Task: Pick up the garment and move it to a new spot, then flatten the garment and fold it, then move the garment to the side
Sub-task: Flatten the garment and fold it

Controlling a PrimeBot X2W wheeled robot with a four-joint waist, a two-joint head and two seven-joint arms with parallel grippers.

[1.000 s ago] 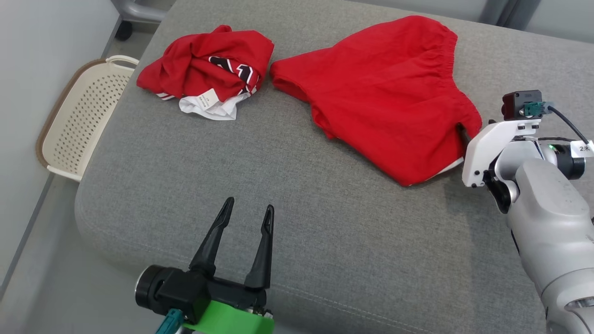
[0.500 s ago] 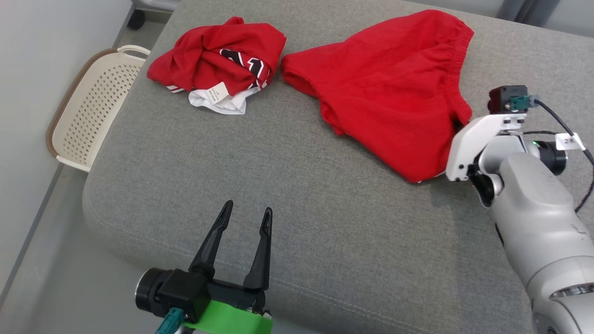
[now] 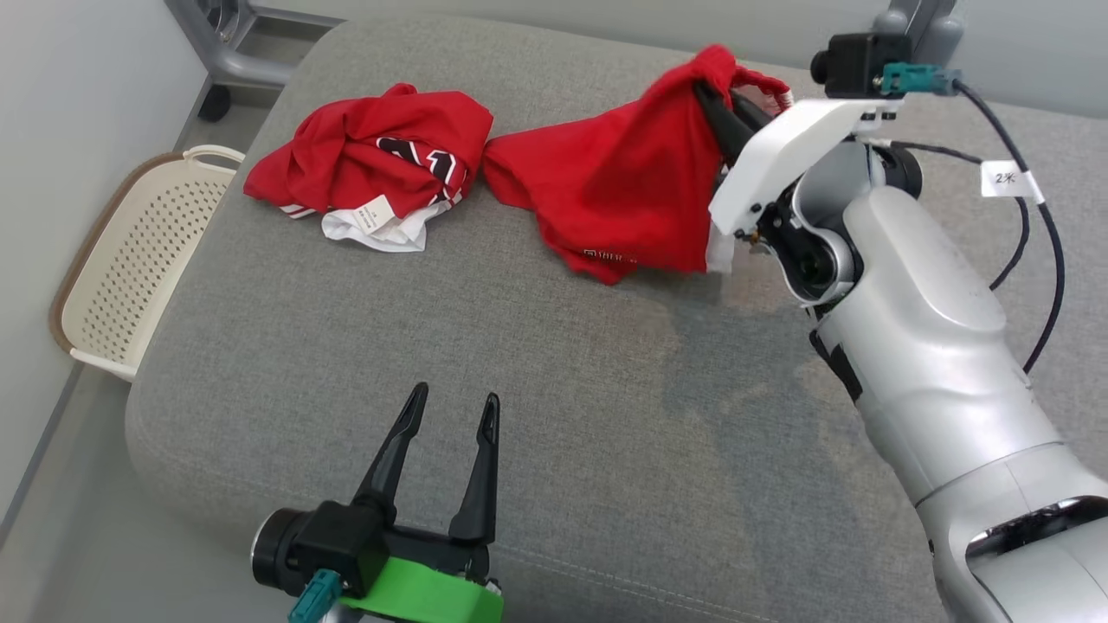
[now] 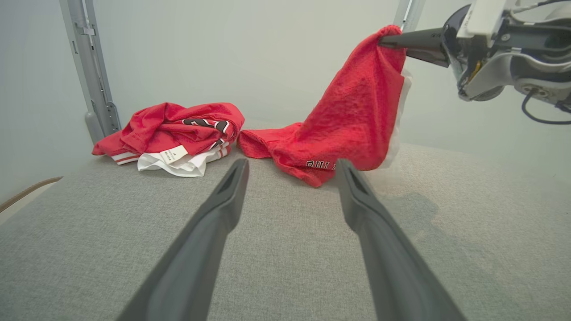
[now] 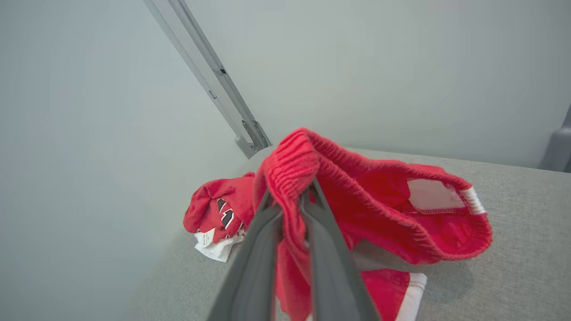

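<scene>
The garment (image 3: 619, 186) is a pair of red shorts with an elastic waistband, and one end is lifted off the grey cushion (image 3: 537, 372). My right gripper (image 3: 711, 93) is shut on the waistband, holding it up at the back right while the legs still rest on the cushion. The right wrist view shows its gripper (image 5: 291, 191) pinching the ribbed band of the garment (image 5: 379, 200). From the left wrist view the garment (image 4: 357, 111) hangs from the right gripper (image 4: 386, 42). My left gripper (image 3: 453, 405) stands open and holds nothing near the front edge, well short of the shorts.
A second red garment (image 3: 372, 164), crumpled with a white label, lies at the back left beside the shorts. A cream perforated basket (image 3: 130, 251) stands on the floor left of the cushion. A grey metal frame (image 4: 91, 71) rises behind.
My right gripper has shut on the shorts' waistband and raised it up and toward the back, bunching the flat shorts. The head camera has shifted. The left gripper has stayed put.
</scene>
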